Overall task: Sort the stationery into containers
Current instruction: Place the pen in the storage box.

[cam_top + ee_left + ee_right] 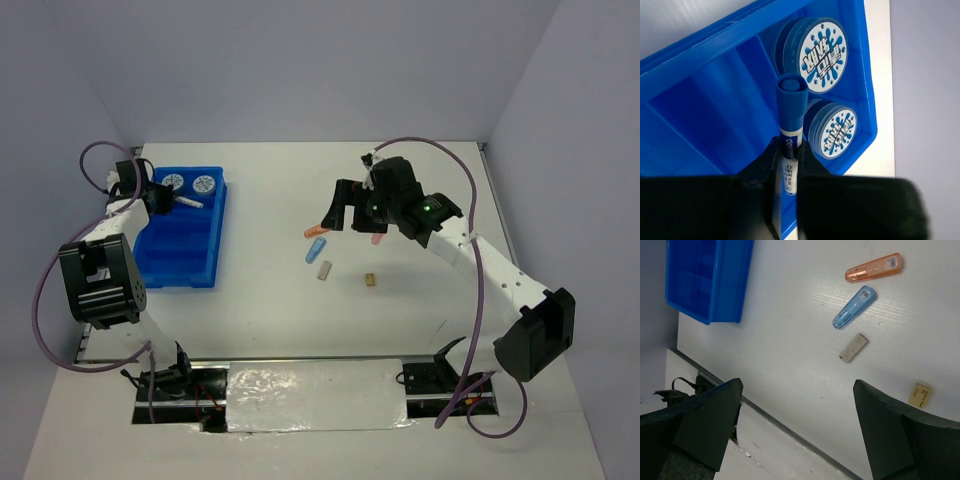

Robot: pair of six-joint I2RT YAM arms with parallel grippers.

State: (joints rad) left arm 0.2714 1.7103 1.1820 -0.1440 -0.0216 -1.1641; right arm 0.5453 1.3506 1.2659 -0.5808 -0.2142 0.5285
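Left gripper (788,152) is pinched tight on the white plastic pen with a blue cap (791,107) - fingers (765,167) clamp the labelled white barrel on both sides, the cap sticking out beyond them. The pen hangs over the bright blue rectangular plastic tray with cross dividers (700,55), cap end close to the two round blue rolls with white patterned tops (823,48). The rolls sit side by side at the tray's far end. The top view shows the tray at the table's left side, the left arm reaching over it.

Right gripper (797,385) is spread wide, holding nothing - it hovers above the white table (790,315), not touching any item. On the table under it, loose:
- translucent orange capsule (873,267), with a translucent light-blue capsule (855,307) just beside it
- small grey rectangular block (853,347) near the blue capsule
- small tan block (920,394), apart from the others, next to the right finger in the wrist view
- pink capsule (377,238), seen only from above, partly hidden by the gripper body

All five lie well apart from the tray, bare table between.
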